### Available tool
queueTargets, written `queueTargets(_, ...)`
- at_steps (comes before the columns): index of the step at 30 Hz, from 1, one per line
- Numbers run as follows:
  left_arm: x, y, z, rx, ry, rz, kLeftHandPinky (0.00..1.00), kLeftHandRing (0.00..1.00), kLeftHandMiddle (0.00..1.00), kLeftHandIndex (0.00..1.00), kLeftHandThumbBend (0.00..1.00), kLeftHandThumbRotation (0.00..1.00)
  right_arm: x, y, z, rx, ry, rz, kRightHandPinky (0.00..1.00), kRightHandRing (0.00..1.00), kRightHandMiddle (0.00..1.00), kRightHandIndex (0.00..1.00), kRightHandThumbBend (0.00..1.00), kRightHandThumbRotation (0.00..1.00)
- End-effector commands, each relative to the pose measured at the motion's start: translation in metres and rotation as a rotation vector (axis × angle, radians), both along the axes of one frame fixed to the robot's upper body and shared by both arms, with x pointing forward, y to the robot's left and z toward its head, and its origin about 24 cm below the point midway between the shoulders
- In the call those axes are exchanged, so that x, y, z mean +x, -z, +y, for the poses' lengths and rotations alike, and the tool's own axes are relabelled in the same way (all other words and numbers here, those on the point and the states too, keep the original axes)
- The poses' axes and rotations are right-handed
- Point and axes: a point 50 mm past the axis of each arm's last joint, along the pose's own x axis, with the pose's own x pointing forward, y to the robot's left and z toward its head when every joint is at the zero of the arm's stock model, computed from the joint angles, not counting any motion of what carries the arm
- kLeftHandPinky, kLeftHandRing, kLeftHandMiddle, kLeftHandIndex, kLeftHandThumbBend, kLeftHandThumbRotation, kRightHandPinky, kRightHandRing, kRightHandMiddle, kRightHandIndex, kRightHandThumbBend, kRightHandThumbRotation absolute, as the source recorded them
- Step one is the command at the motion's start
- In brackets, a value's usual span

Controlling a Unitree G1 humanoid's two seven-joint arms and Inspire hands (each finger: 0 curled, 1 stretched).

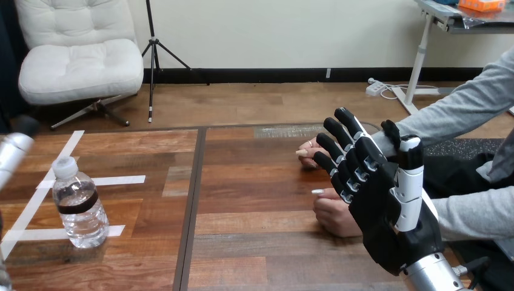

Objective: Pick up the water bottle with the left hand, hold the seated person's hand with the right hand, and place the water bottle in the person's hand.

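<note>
The water bottle (79, 203) stands upright on the left part of the wooden table (254, 242), well apart from everything on the right. It is clear plastic with its white cap (65, 166) on and a dark label band round the upper body. Clear water shows through the wall below the band, down to the base. How high the water reaches behind the band cannot be told. The base sits on the nearer of two white tape strips (115, 180) that run left to right. A longer strip slants away just to the left of the bottle.

At the left edge the left hand's white thumb (13, 154) angles up above the table, left of the bottle and not touching it. A dark, blurred shape sits at its far end, and the state of the left hand cannot be told.

On the right the right hand (388, 212) is raised off the table, wide open, its black-and-white fingers (348, 142) straight and a little spread, the thumb upright at its right side. It has hold of nothing.

Behind it two hands of the seated person rest on the table. The person's farther hand (312, 154) is loosely curled, its fingertips showing left of the robot's fingers. The person's nearer hand (333, 215) is loosely curled, just left of the robot's palm. Whether the right hand touches either cannot be told, and its fingers curl round neither.
</note>
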Motion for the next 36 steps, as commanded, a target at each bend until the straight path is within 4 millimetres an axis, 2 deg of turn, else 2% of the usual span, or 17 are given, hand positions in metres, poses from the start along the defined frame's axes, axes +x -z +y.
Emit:
queueTargets(1, 0.006, -0.012, -0.001, 0.098, 0.048, -0.006, 1.00, 1.00, 1.00, 1.00, 1.00, 0.00, 0.006, -0.016, 0.000, 0.005, -0.006, -0.077, 1.00, 1.00, 1.00, 1.00, 0.87, 1.00)
queueTargets(21, 0.009, -0.006, -0.006, 0.108, 0.060, 0.072, 1.00, 1.00, 1.00, 1.00, 1.00, 0.00, 0.006, -0.016, 0.001, 0.004, -0.007, -0.078, 1.00, 1.00, 1.00, 1.00, 0.88, 1.00)
queueTargets(36, 0.014, 0.010, -0.010, 0.118, 0.092, 0.202, 1.00, 1.00, 1.00, 1.00, 1.00, 0.00, 0.006, -0.016, 0.001, 0.007, -0.010, -0.081, 1.00, 1.00, 1.00, 1.00, 0.88, 1.00)
